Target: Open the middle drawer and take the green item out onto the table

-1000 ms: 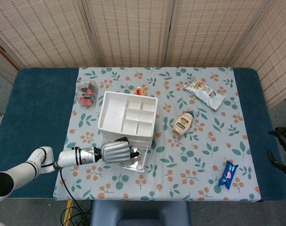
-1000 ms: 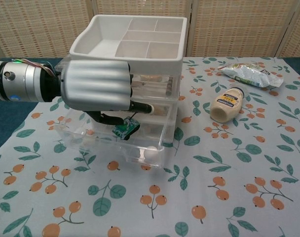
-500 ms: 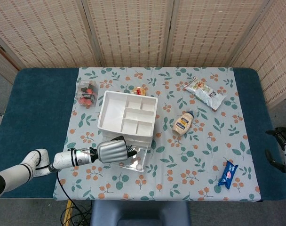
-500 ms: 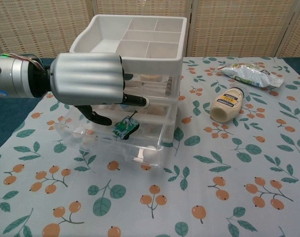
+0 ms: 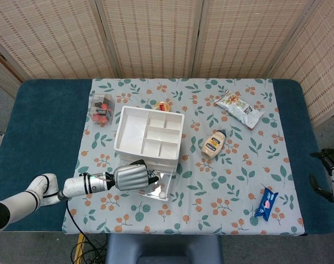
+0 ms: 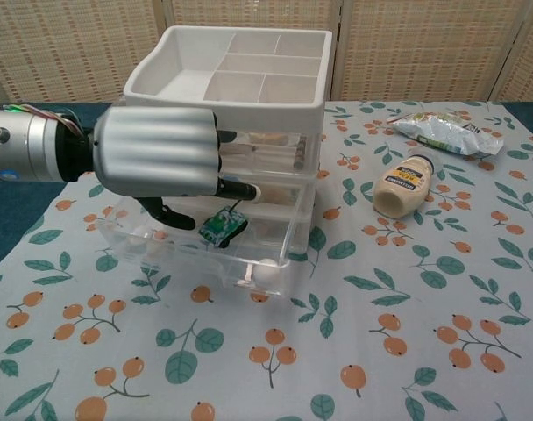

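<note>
A drawer unit with a white compartment tray [image 5: 135, 127] [image 6: 189, 84] on top stands on the floral cloth. One clear drawer [image 5: 162, 191] [image 6: 249, 274] is pulled out toward me. In it lies a small green item [image 6: 223, 226], tilted. My left hand [image 5: 133, 177] [image 6: 157, 149] hovers over the open drawer, its dark fingers [image 6: 241, 189] reaching down inside, one tip just above the green item. Thumb and finger are apart, and no grip on the item shows. My right hand [image 5: 325, 168] sits at the far right table edge, holding nothing.
A mayonnaise bottle [image 5: 213, 144] [image 6: 405, 186] lies to the right of the unit. A snack bag [image 5: 239, 108] [image 6: 442, 132] sits at the back right and a blue packet [image 5: 266, 203] at the front right. A box of red fruit [image 5: 101, 108] stands at the back left.
My left hand shifted left over the drawer, then slightly back to the right. The green item stayed in place in the drawer.
</note>
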`<state>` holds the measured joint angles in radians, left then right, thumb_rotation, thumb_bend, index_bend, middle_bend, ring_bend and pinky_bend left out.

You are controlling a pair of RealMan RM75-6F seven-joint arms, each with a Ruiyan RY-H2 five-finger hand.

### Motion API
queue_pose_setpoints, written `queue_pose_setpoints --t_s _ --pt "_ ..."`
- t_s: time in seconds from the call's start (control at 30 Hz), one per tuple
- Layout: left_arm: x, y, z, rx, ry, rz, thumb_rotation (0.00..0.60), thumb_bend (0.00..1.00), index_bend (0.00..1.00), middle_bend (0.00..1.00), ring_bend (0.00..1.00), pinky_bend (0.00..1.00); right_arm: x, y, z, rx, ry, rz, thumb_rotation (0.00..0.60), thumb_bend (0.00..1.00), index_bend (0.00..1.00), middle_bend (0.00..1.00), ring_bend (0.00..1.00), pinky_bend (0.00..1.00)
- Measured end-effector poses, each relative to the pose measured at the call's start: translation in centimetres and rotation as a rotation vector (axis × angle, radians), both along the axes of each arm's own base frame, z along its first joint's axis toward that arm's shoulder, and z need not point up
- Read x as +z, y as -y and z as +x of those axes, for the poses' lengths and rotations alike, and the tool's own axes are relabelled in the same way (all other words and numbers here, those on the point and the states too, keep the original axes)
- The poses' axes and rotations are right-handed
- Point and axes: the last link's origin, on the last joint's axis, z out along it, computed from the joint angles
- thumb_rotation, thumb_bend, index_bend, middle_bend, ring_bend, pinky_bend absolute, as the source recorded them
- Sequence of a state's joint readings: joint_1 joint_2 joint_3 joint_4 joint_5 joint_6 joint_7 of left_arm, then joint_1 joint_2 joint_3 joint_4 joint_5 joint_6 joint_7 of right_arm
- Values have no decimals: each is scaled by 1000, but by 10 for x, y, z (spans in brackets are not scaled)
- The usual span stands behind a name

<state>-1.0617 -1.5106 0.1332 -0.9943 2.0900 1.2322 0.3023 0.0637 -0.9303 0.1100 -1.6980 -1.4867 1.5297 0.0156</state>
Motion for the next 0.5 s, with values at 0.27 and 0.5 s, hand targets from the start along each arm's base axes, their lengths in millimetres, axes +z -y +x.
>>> queue_pose_setpoints --t_s 0.27,0.5 --pt "-7 3 2 -9 -11 -4 600 200 282 957 1000 1000 0 -1 0 -3 1 -3 600 397 246 314 218 267" --pt "-12 1 1 -2 -21 -4 600 200 290 957 1000 1000 0 -1 -1 -4 2 -2 600 396 246 314 220 267"
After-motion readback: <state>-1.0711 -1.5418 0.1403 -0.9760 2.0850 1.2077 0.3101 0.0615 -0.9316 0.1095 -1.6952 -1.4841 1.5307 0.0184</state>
